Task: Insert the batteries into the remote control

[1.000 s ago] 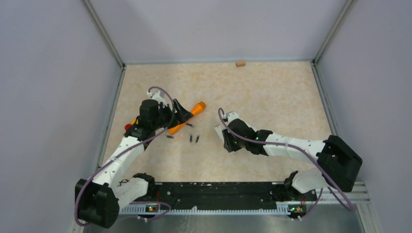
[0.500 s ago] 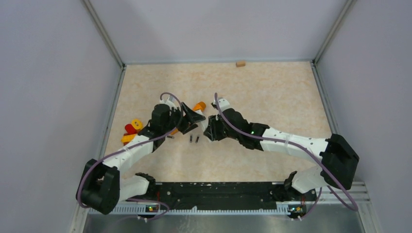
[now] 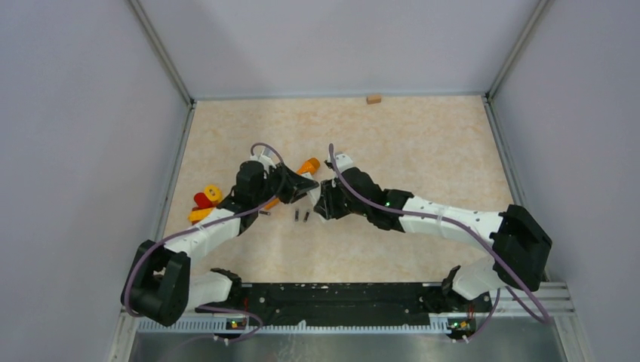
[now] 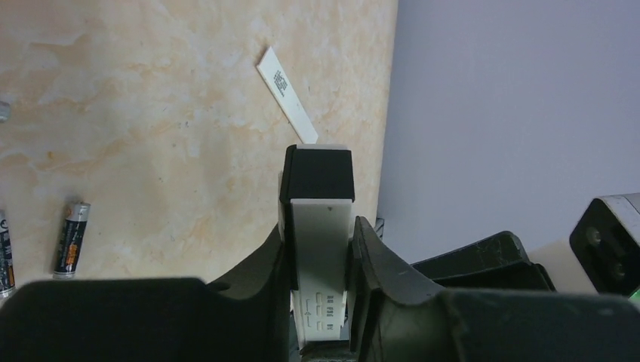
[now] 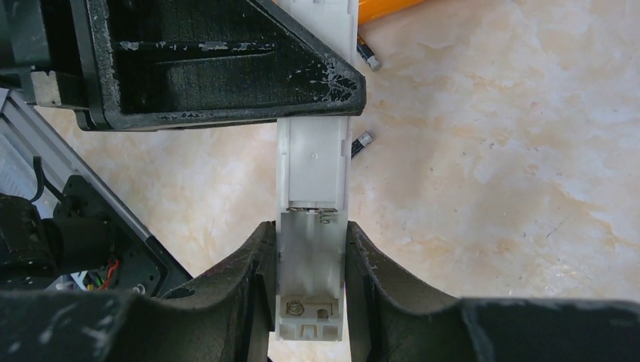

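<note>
The white remote control (image 5: 313, 173) is held off the table between both arms, its battery bay open with bare springs showing. My right gripper (image 5: 311, 230) is shut on the bay end. My left gripper (image 4: 320, 230) is shut on the other part of the remote control (image 4: 323, 219), whose tip is black. In the top view the two grippers meet at mid-table, left (image 3: 300, 188) and right (image 3: 323, 202). The batteries lie on the table below: two side by side (image 3: 302, 216), one further left (image 3: 264, 213). Two of them also show in the left wrist view (image 4: 72, 237).
An orange tube (image 3: 308, 165) lies just behind the grippers. Red and yellow pieces (image 3: 204, 200) sit by the left wall. A thin white strip (image 4: 285, 94) lies flat on the table. A small wooden block (image 3: 373, 98) rests at the back edge.
My left gripper swung right from the orange tube and closed on the remote. My right arm carried the remote leftward to meet it.
</note>
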Available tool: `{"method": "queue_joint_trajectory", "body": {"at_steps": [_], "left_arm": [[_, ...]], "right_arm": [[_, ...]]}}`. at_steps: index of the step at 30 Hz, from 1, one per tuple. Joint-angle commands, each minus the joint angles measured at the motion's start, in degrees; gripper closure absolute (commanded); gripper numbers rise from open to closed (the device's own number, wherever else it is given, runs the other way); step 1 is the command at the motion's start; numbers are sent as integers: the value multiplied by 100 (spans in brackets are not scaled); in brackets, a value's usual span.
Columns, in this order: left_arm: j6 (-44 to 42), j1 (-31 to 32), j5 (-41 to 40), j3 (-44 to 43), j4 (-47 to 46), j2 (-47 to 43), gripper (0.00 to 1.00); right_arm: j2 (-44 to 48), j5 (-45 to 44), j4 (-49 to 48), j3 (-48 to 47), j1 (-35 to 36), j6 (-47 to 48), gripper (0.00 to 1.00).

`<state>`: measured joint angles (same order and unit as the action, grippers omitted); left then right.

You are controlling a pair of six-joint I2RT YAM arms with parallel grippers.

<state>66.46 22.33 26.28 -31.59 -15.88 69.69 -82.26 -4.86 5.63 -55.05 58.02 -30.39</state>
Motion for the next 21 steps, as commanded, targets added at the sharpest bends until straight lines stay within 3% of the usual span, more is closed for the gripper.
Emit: {"method": "queue_joint_trajectory", "body": {"at_steps": [1, 2, 5, 7, 13, 17, 20, 21], "left_arm": [[-131, 26, 236, -63, -301, -50, 90], [-288, 24, 192, -111, -169, -76, 99], [-1152, 1, 191, -418, 230, -148, 100], [-1905, -8, 303, -688, 597, -221, 100], [-3065, -20, 630, -1254, 1422, -812, 100], [-3183, -33, -1237, -1368, 2639, -1397, 100], [-3125, -27, -2856, -1529, 3396, -1710, 100], [-3133, -28, -3027, -1566, 3508, -1803, 100]], "right_arm": [[-20, 66, -159, -401, 64, -134, 98], [0, 54, -81, -427, 69, -172, 88], [198, -106, 148, -431, 68, -346, 43], [440, -267, 275, -370, 60, -549, 31], [1075, -615, 743, -287, 46, -1384, 32], [1302, -1219, 1099, -33, 45, -2417, 46], [938, -1366, 1244, -84, 49, -2690, 53], [676, -1347, 1326, -241, 50, -2632, 54]]}}
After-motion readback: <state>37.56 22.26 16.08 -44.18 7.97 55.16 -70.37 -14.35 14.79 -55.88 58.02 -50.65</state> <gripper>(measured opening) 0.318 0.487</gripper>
